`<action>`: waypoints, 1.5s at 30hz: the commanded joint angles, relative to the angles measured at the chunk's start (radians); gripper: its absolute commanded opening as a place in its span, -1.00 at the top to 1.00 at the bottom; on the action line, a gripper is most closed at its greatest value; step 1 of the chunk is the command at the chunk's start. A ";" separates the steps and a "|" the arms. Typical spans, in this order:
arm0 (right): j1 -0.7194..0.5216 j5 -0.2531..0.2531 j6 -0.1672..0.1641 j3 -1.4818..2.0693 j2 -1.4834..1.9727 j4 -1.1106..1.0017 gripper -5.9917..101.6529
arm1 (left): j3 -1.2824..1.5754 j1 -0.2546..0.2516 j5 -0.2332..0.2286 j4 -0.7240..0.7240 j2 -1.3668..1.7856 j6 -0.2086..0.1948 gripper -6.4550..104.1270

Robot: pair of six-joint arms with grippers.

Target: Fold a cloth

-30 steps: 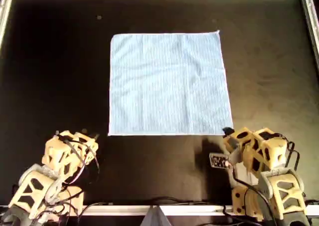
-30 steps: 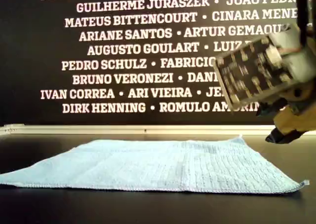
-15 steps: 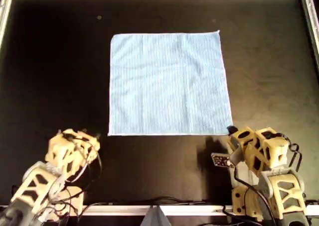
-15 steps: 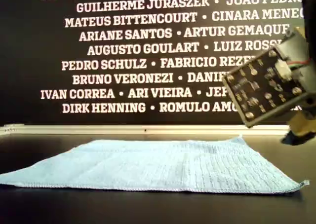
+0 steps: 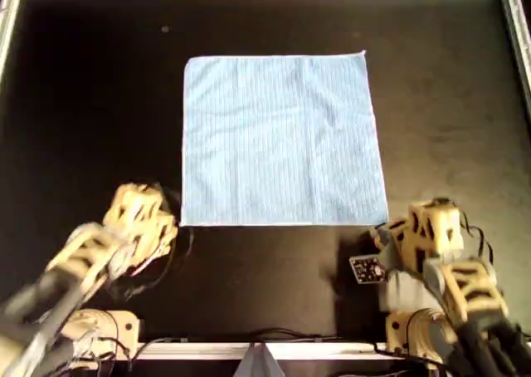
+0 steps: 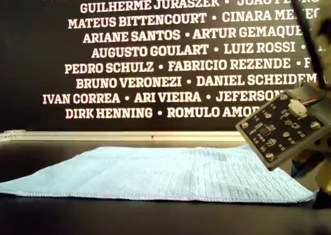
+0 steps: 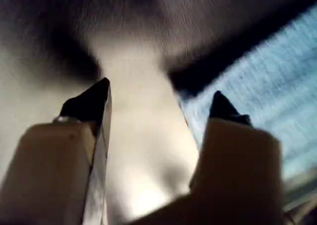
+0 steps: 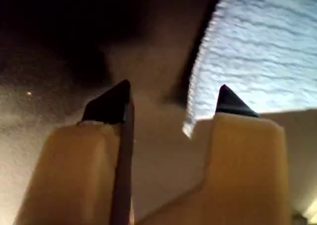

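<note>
- The cloth [image 5: 282, 139] is lying flat and fully spread on the black desk [image 5: 91, 103], a near-square sheet sitting in the upper middle of the overhead view, its edges running parallel to the desk's frame.
- The left tool [image 7: 156, 103] is hovering just beside the cloth's near corner on the overhead view's left, with both fingertips spread apart and gripping nothing; its wrist view is showing the cloth's edge just beside one fingertip [image 7: 223, 108].
- The right tool [image 8: 171, 98] is hovering at the cloth's other near corner, on the overhead view's right, likewise spread wide and gripping nothing; the hem corner is showing between its two fingertips in its wrist view.
- Deciding relation: the near hem is running straight from one tool to the other, and the body of the cloth is extending away from both arms toward the far side of the desk. Each arm is about equally near its own corner, so a two-corner pinch and a fold away from the arms looks like the probable next move.
- Hard to make out: the left wrist view is blurring heavily, so contact with the desk cannot be judged. In the exterior view a circuit board [image 6: 284, 131] on the arm at that view's right is covering the cloth's corner there, and the left arm is not appearing in that view.
</note>
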 commanded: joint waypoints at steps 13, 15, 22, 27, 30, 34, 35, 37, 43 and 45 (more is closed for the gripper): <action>-0.002 0.003 0.005 -0.413 -0.439 -0.054 -0.39 | -0.221 -0.077 0.006 -0.021 -0.278 0.003 -0.77; -0.002 0.003 0.005 -0.469 -0.505 -0.054 -0.39 | -0.221 -0.103 0.006 -0.021 -0.278 0.003 -0.77; -0.002 -0.005 0.005 -0.614 -0.712 -0.054 -0.39 | -0.230 -0.152 0.006 -0.021 -0.278 0.003 -0.77; -0.002 -0.012 0.005 -0.621 -0.719 -0.054 -0.39 | -0.232 -0.155 0.005 -0.021 -0.278 0.002 -0.75; -0.002 -0.014 0.005 -0.621 -0.709 -0.054 -0.36 | -0.233 -0.147 -0.003 -0.021 -0.278 0.002 -0.75; 0.009 -0.014 -0.009 -0.621 -0.709 -0.054 -0.38 | -0.232 -0.156 -0.009 -0.021 -0.279 0.002 -0.74; 0.012 -0.014 -0.008 -0.621 -0.712 -0.054 -0.39 | -0.232 -0.156 -0.009 -0.021 -0.279 0.002 -0.74; 0.014 -0.014 -0.009 -0.609 -0.707 -0.054 -0.39 | -0.232 -0.156 -0.009 -0.021 -0.279 0.002 -0.74; 0.003 -0.014 0.003 -0.607 -0.704 -0.054 -0.36 | -0.230 -0.158 -0.009 -0.020 -0.279 0.002 -0.49; 0.011 -0.015 0.005 -0.606 -0.703 -0.054 -0.31 | -0.230 -0.158 -0.009 -0.020 -0.279 0.002 -0.30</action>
